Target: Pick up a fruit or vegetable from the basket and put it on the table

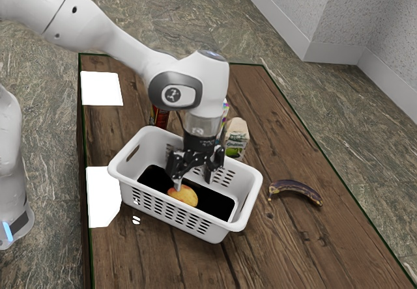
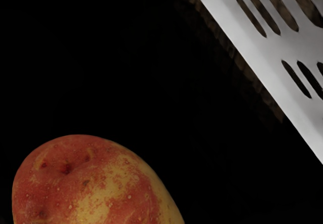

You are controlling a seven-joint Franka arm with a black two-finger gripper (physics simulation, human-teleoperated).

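Observation:
My gripper [image 1: 195, 179] is inside the white basket [image 1: 250, 201], pointing down, its two fingers standing well apart. A red-and-yellow fruit [image 1: 184, 198] lies on the basket's black floor, just below the fingertips; one fingertip overlaps its upper edge, and I cannot tell whether they touch. From the wrist view, the same mottled fruit [image 2: 96, 188] appears large and close under the hand, with the slotted basket wall [image 2: 252, 47] beyond it. Nothing is held between the fingers.
A dark, spotted banana [image 1: 296, 190] lies on the wooden table [image 1: 313, 243], outside the basket. Behind the basket stand a carton [image 1: 236, 139] and a red container [image 1: 159, 117]. Two white patches [image 1: 102, 88] lie along the table's edge at the exterior view's left.

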